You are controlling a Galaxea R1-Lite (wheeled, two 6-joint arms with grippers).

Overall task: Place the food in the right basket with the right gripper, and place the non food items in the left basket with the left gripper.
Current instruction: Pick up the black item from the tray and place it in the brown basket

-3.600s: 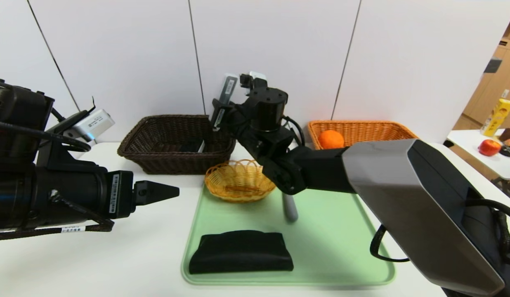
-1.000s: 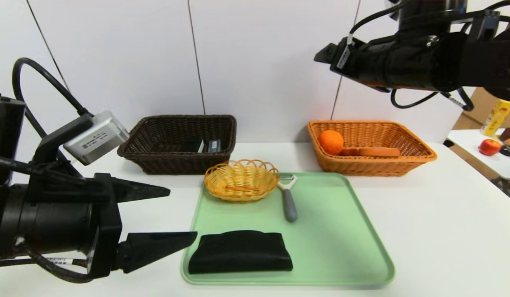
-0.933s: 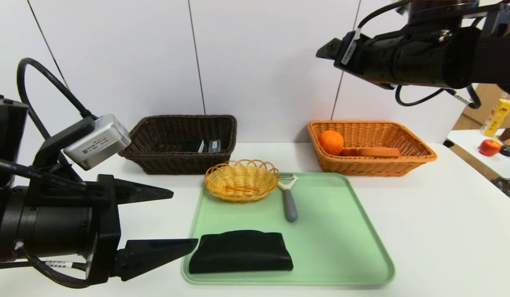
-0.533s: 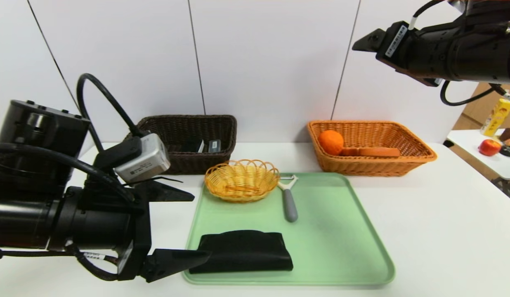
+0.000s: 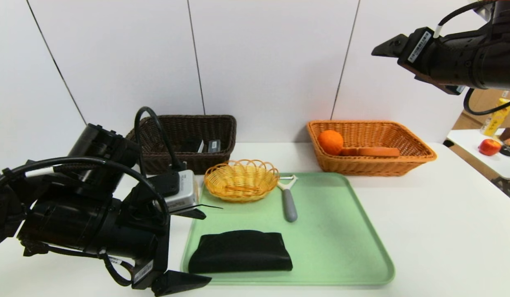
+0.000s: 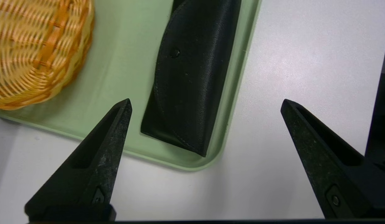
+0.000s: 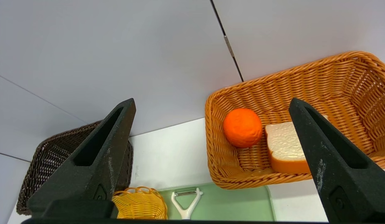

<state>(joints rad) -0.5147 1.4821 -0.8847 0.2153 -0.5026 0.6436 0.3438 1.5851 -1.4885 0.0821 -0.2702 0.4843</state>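
The black pouch (image 5: 240, 251) lies at the near edge of the green tray (image 5: 341, 247). My left gripper (image 5: 205, 247) is open and empty, low at the tray's near left corner. In the left wrist view the left gripper (image 6: 206, 101) has its jaws wide apart, short of the pouch's (image 6: 192, 81) end. The grey-handled peeler (image 5: 289, 206) lies mid-tray. The orange (image 5: 331, 141) and the bread slice (image 5: 376, 152) lie in the orange-tan basket (image 5: 403, 165). My right gripper (image 5: 387, 51) is open and empty, high above that basket. The dark basket (image 5: 205, 163) holds the grey barcode case (image 5: 214, 145).
A small round yellow basket (image 5: 241, 180) stands on the tray's far left corner, close to the peeler's head. A side table at the far right holds a red apple (image 5: 489, 147). A white wall stands right behind both big baskets.
My right arm, which held the grey case over the dark basket, has risen and drawn back right; the case now lies in that basket. My left arm swung right and down to the tray's corner.
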